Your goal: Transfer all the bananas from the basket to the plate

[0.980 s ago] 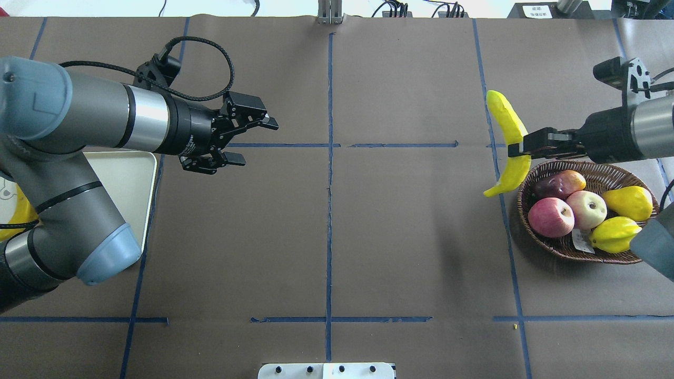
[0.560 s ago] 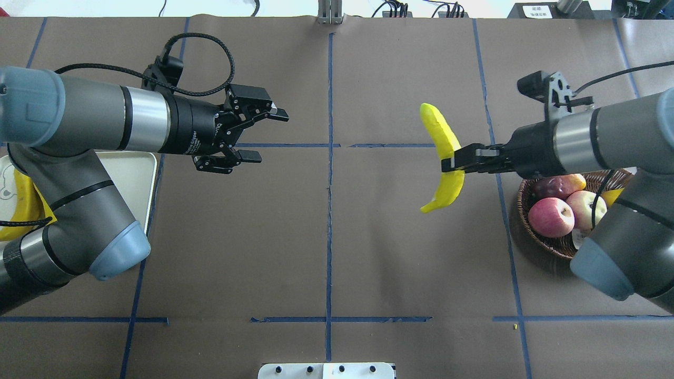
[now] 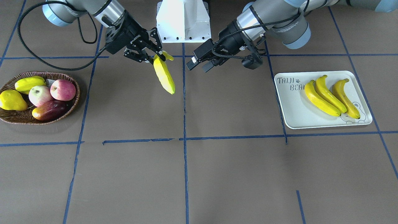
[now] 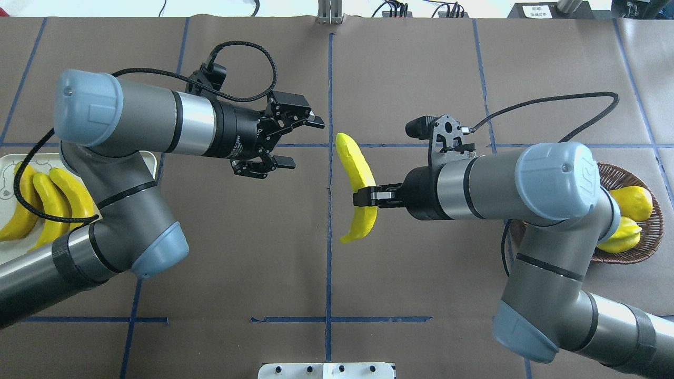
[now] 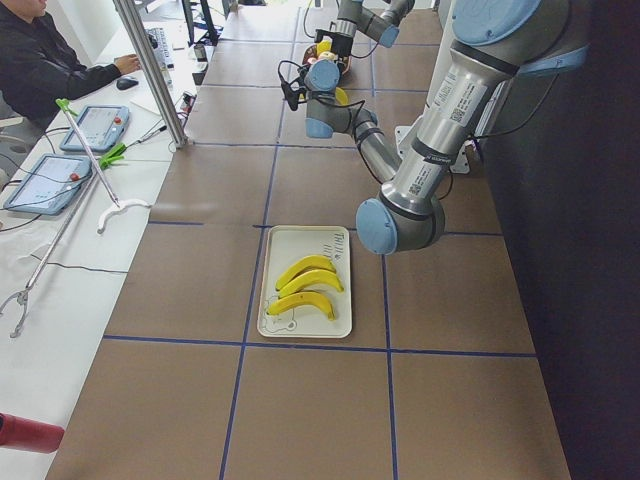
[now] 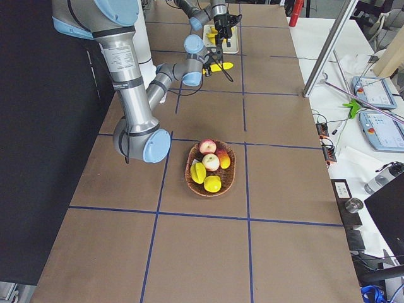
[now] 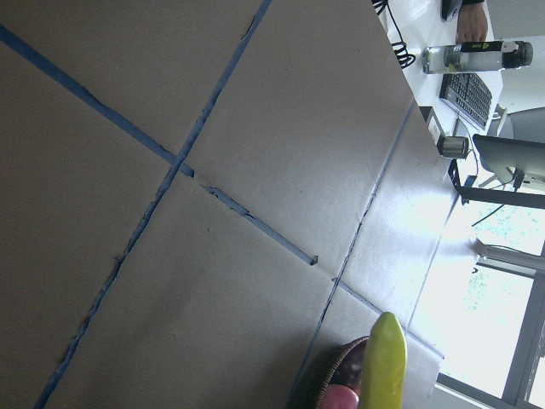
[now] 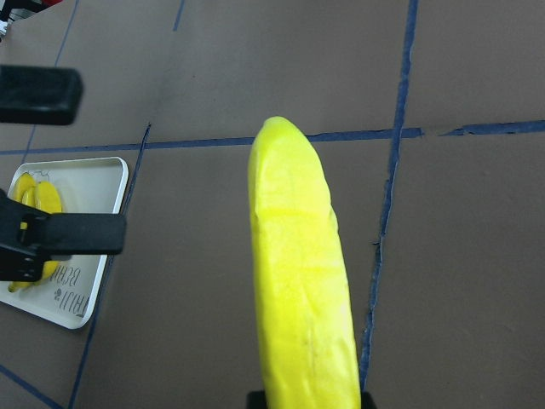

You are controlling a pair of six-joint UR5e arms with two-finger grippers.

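My right gripper (image 4: 364, 197) is shut on a long yellow banana (image 4: 354, 158), held in the air over the table's middle line; the same banana (image 3: 164, 76) hangs tilted in the front view and fills the right wrist view (image 8: 302, 290). A short way to its left, my left gripper (image 4: 307, 145) stands open with nothing between its fingers, facing the banana. Three bananas (image 3: 326, 95) lie side by side on the white plate (image 3: 292, 112) at the robot's far left. No banana shows in the wicker basket (image 3: 31, 121) at the far right.
The basket holds two apples (image 3: 51, 91), a yellow pear (image 3: 11, 100), a purple-orange fruit (image 3: 49, 112) and a yellow-green fruit (image 3: 29, 83). A white base block (image 3: 183, 21) stands between the arms. A person sits at a side desk (image 5: 40, 60).
My right arm has carried the banana leftward from beside the basket to the table's middle. My left arm has reached right toward it, its gripper still open.
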